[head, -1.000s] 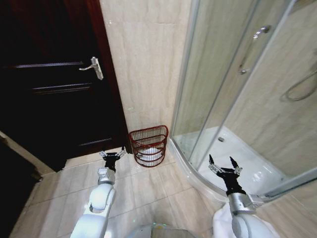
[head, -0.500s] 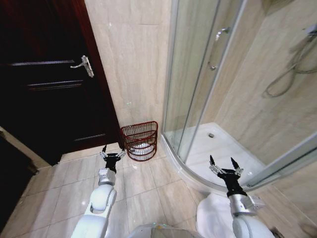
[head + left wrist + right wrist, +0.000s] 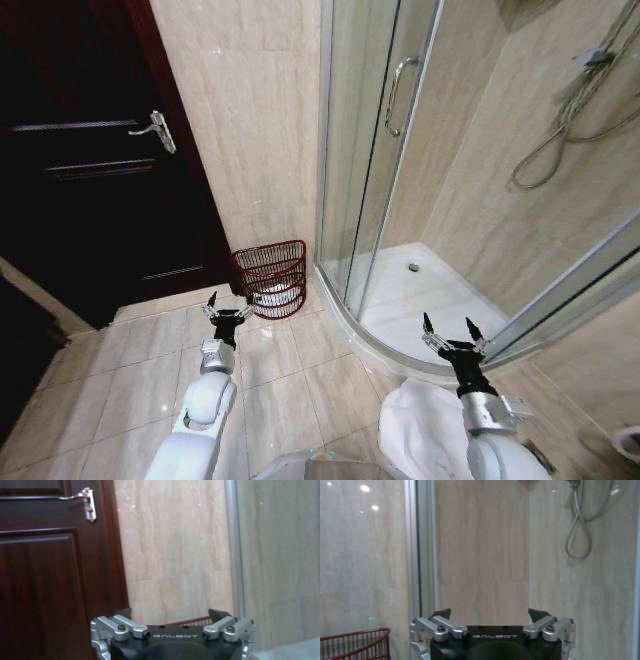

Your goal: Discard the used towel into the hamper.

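Camera view has swung rightward vs. the earlier frames: hamper and door sit further left, shower hose and glass-door handle now nearer the centre; both arms keep the same pose rel. to the body, so the base/torso is turning, not the arms.

Left gripper (image 3: 227, 309): fingers spread wide, holding nothing, held well above the floor just short of the hamper (image 3: 270, 277). Right gripper (image 3: 452, 335): likewise wide and empty, hovering above the curved shower threshold (image 3: 345, 322). Wrist views confirm splayed jaws on both (left (image 3: 170, 619), right (image 3: 490, 618)).

Hamper: red-brown wire basket standing on the floor against the marble wall (image 3: 250, 110), between dark wooden door (image 3: 90, 180) and shower enclosure (image 3: 370, 150); something white lies inside it. White towel (image 3: 425, 430) lies bunched on the floor beside the right arm, well apart from the hamper.

Step in hand, as judged: locating the towel. To do well: finish the turn until the towel is centred, bend torso, bring right gripper down onto a raised fold, not flat cloth; keep clear of the glass and threshold.

Surface/room: glossy beige floor tiles (image 3: 130, 380), likely slippery for cloth; tight bathroom corner, glass close on the right.
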Available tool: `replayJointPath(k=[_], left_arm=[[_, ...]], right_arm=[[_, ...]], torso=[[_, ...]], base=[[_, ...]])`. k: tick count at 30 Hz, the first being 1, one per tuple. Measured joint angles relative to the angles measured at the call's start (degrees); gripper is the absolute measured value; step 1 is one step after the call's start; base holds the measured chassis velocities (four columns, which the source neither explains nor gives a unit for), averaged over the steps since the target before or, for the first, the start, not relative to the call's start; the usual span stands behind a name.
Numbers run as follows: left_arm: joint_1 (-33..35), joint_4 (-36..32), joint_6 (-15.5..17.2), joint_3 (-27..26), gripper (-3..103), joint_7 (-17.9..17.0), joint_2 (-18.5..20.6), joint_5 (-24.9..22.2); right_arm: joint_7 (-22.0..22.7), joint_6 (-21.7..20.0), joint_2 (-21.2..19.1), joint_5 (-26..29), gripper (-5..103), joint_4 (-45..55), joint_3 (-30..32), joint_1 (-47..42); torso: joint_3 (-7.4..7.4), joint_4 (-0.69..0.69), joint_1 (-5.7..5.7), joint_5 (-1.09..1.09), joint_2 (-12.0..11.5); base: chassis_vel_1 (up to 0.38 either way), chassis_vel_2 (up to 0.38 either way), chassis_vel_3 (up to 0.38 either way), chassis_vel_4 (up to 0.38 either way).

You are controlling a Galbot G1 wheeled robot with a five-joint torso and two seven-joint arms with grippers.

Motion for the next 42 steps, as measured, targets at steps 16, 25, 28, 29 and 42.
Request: replayJointPath(k=[16,25,28,29,42], left_arm=[[-0.7,1.1,-0.7,0.4,100,0.3,0.1,0.1],[-2.1,2.0,-1.6,1.0,100,-0.4,0.0,-0.5],[-2.4,1.6,-1.7,1.1,100,-0.3,-0.2,-1.8],[-2.4,1.6,-1.7,1.1,100,-0.3,-0.2,-1.8],[-1.9,-0.2,0.3,1.4,100,-1.7,-0.1,-2.7]], right_arm=[[0.0,-0.2,0.4,-0.1,100,-0.1,-0.2,0.0],[0.1,-0.1,0.4,0.0,100,-0.5,0.0,0.3],[0.1,-0.1,0.4,0.2,100,-0.4,0.1,0.3],[0.1,-0.1,0.4,0.2,100,-0.4,0.1,0.3],[0.4,-0.4,0.1,0.8,100,1.2,0.6,0.5]], torso=[[0.0,0.0,0.0,0.0,0.0],[0.04,-0.04,0.01,0.0,0.1],[0.17,-0.03,0.1,0.01,0.3],[0.17,-0.03,0.1,0.01,0.3],[1.81,-0.04,1.34,0.0,3.1]], base=[[-0.082,-0.079,-0.079,-0.096],[-0.122,-0.11,-0.117,-0.114],[-0.013,-0.026,-0.014,0.0],[0.0,0.0,0.0,0.0],[0.0,0.0,0.0,0.0]])
